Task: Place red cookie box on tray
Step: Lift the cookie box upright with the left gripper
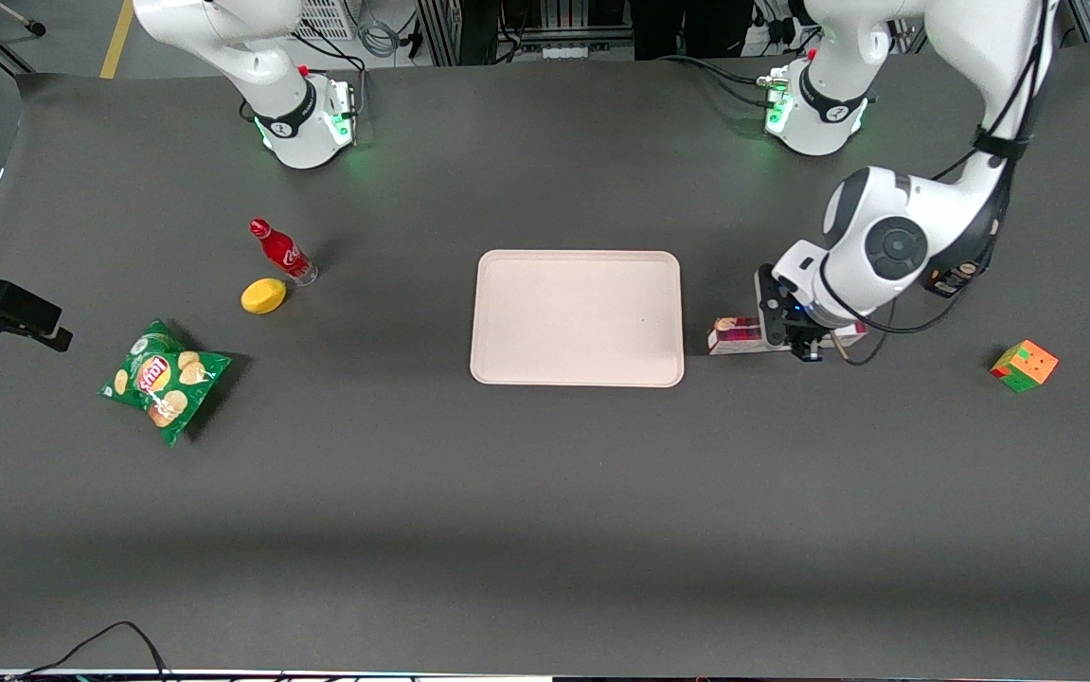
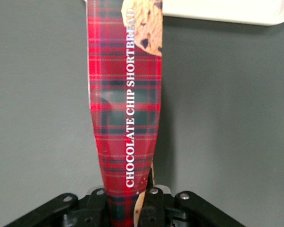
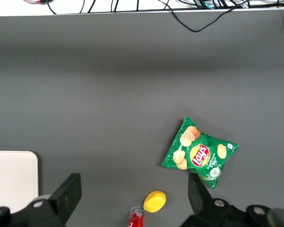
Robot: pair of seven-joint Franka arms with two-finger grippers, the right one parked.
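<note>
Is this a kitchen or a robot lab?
Probably a robot lab: arms bolted to a dark table, cables along its edge. The gripper holds the red cookie box beside the tray.

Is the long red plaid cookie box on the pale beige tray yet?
Not yet. The red plaid cookie box is held above the table beside the beige tray, in the left gripper.

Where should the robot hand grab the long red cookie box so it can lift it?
Probably across the narrow width, coming straight down from above. The red cookie box is held above the table beside the tray; it is long and slim, so only its short way fits between two fingers. The gripper already sits over it, around the middle, seemingly closed on the carton's long sides.
</note>
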